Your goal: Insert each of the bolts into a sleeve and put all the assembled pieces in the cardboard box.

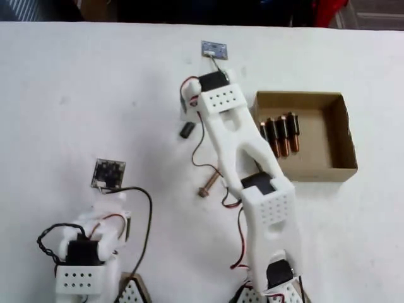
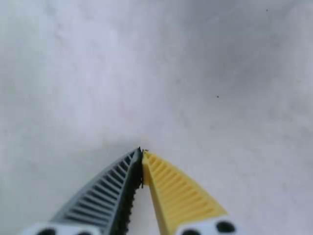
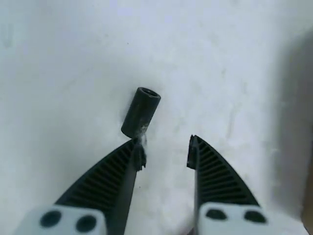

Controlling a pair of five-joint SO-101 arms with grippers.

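The step in hand looks like the pick-up of the last loose sleeve (image 3: pixel 141 112), a short black tube lying on its side on the white table (image 1: pixel 76 95) near the middle, left of the cardboard box (image 1: pixel 338 136). The right gripper (image 3: pixel 166 149) hangs just over it with its jaws apart and nothing between them. The sleeve lies outside the gap, its near end touching or just beside the tip of one finger (image 3: pixel 136 152). By my reading, the next move calls for a small sideways shift so that the tube sits between the two fingers, and only then a squeeze. Closing from here would likely push the sleeve away.

The left gripper (image 2: pixel 142 155) is low at the near left over bare table, jaws together and empty.

Counted: one loose sleeve, and one loose bolt (image 1: pixel 209 183), copper-coloured, on the table nearer than the sleeve and just beside the right arm. Four assembled pieces (image 1: pixel 281 136) lie side by side in the box. So one pair seems left to join and put away.
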